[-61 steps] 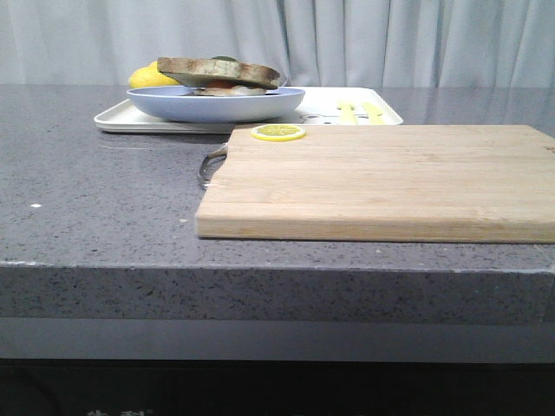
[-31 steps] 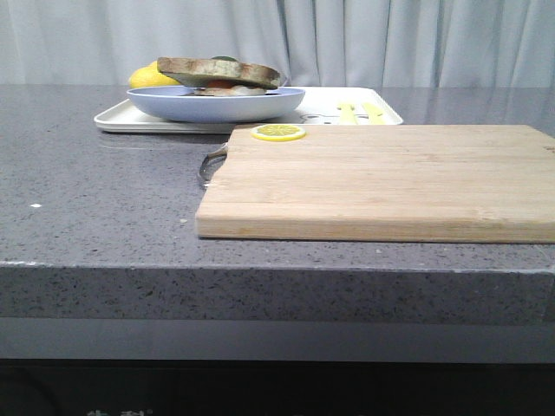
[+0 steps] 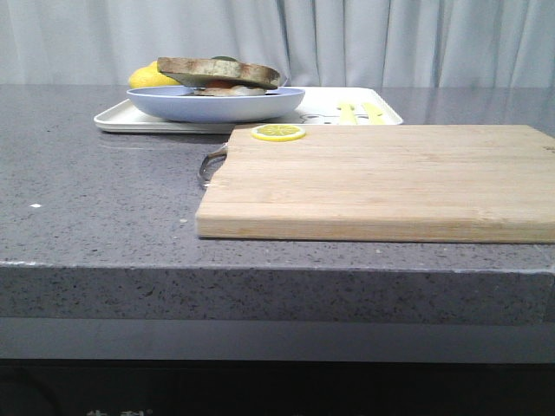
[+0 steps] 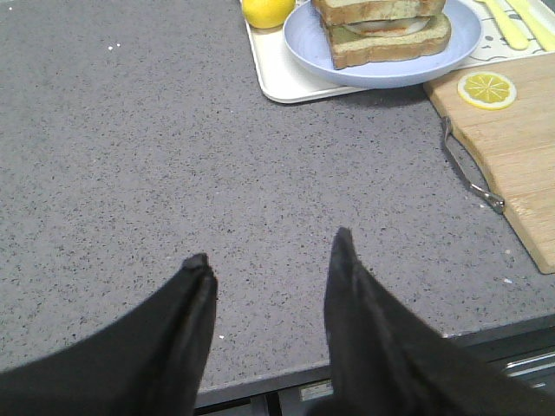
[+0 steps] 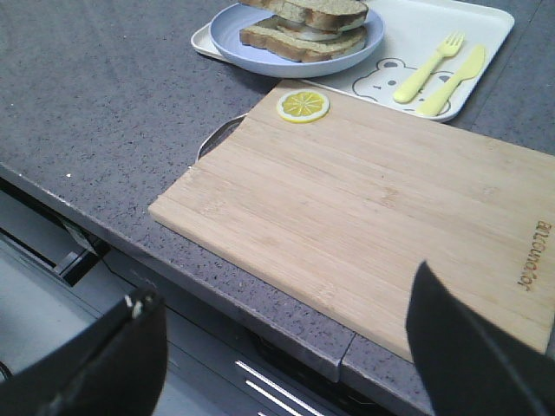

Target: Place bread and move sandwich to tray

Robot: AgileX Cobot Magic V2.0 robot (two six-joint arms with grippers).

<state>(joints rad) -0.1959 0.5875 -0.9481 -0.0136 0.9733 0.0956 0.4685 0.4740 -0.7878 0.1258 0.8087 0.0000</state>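
Grey speckled counter (image 3: pixel 104 191) is carrying one wooden cutting board (image 3: pixel 390 178), one white tray (image 5: pixel 473 26) and one blue plate (image 3: pixel 217 104) sitting on that tray. Sandwich (image 4: pixel 381 30) is lying on the plate: two brown-crusted slices, the top bread (image 5: pixel 325 10) covering white egg. One lemon slice (image 5: pixel 303 106) is resting at the board's corner; one whole lemon (image 4: pixel 267 10) is showing partly cut off. Left gripper (image 4: pixel 269 264) and right gripper (image 5: pixel 286 321) are both hanging spread, holding nothing.

We see open worktop (image 3: pixel 104 199) left of the cutting board (image 3: pixel 381 178); only a lemon slice (image 3: pixel 278 133) sits on the board's far corner, and the plate (image 3: pixel 217 104) fills the tray's (image 3: pixel 347 117) left half.
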